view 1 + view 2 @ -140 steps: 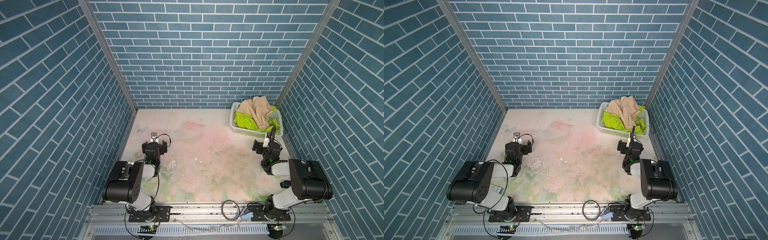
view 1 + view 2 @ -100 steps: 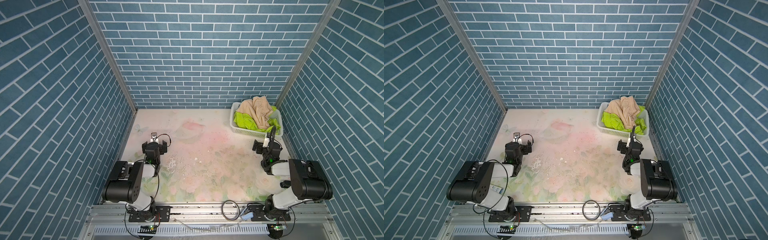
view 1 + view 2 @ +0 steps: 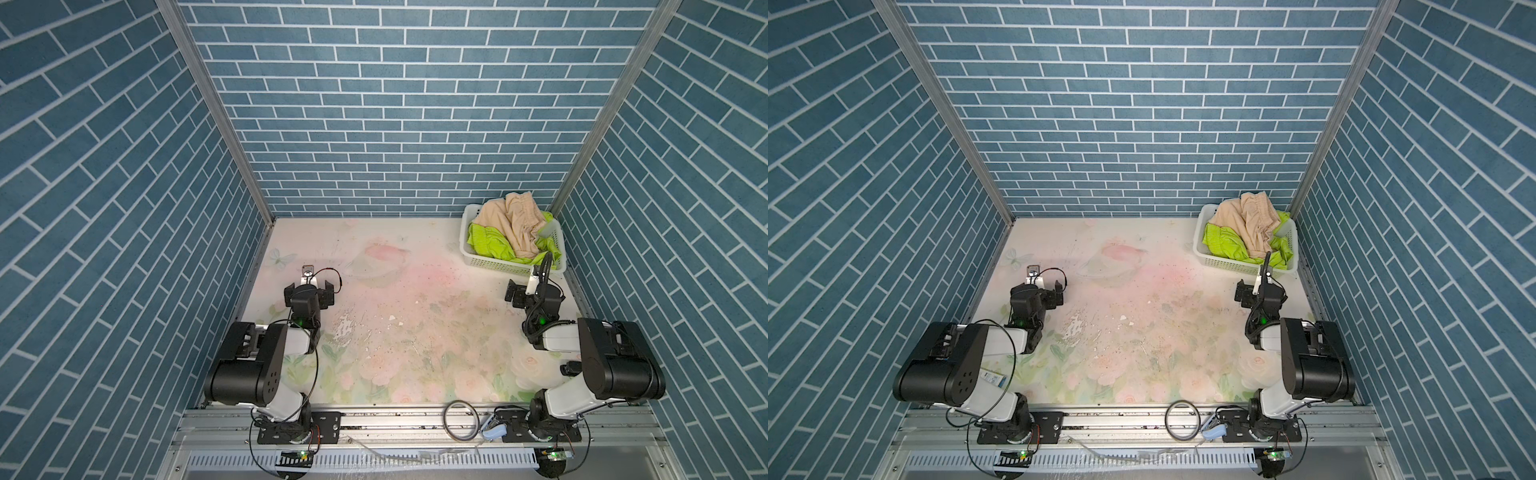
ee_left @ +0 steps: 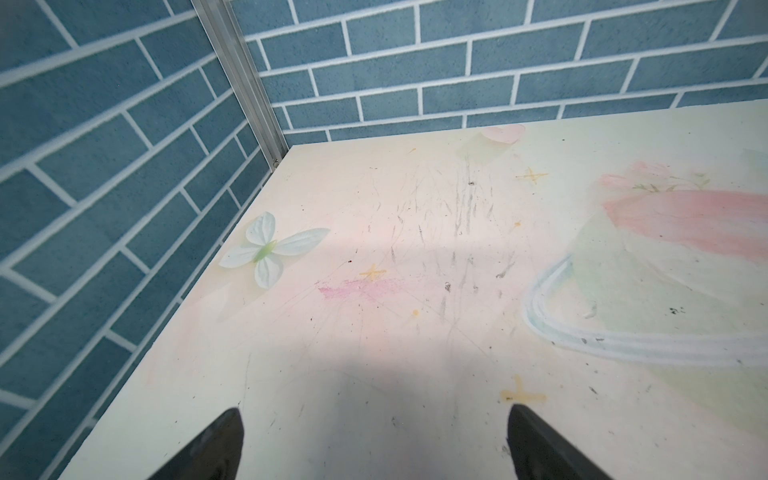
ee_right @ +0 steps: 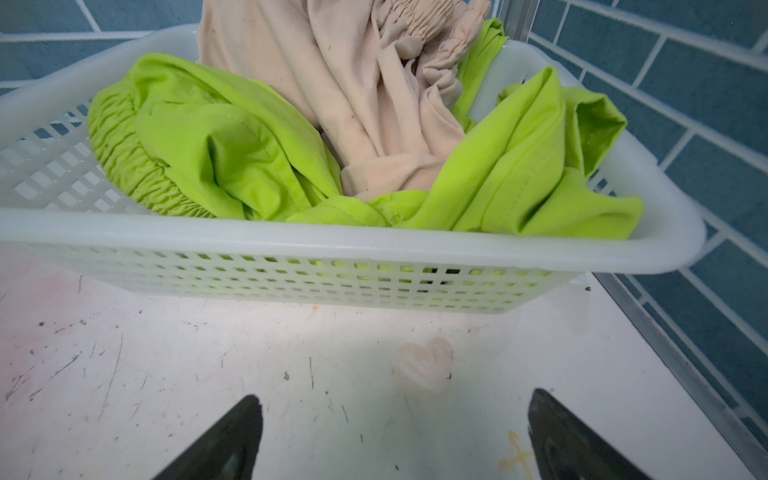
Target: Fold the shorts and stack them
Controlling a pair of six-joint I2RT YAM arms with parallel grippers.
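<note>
while the shorts lie bunched in the basket just ahead, right gripper gapes empty.

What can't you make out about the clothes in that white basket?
- Lime-green fabric shorts: middle hidden under the beige fabric shorts, right wrist view.
- Beige shorts: part cut off by that view's edge.
- White perforated plastic basket: whatever lies under both garments is hidden, every view.
- Both top views: seams too small.

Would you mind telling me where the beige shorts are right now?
In both top views the beige shorts lie crumpled on the lime-green shorts inside the white basket, in the table's far right corner, just beyond the right gripper.
</note>
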